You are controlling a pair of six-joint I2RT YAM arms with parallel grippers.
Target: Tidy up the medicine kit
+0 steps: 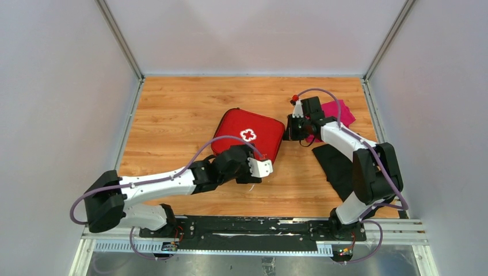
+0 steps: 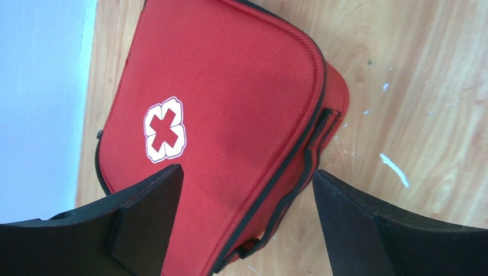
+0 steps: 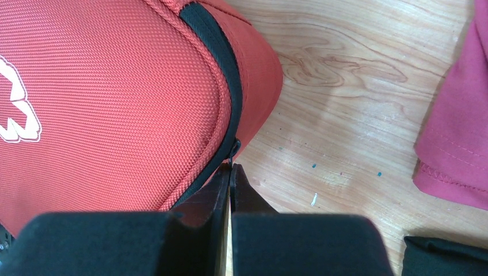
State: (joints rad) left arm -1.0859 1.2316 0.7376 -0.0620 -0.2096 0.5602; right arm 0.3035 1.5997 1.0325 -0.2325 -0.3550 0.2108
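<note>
Medicine kit (image 1: 233, 127) lies beneath spread left end effector (image 2: 246, 175), beside closed right end effector (image 3: 231, 169).

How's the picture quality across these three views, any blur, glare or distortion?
Top external: soft even light, no glare, wall edges lean outward. Left wrist: medicine kit weave crisp, wall washed pale. Right wrist: near fingers slightly soft, dark.

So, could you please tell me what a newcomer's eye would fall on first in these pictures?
The rounded red fabric zip case with a white cross, mid-table, stands out first. The left claw hangs open over its near edge; the right claw, shut, has its tips at the zip on its right corner. A magenta cloth and a black cloth lie to the right.
</note>
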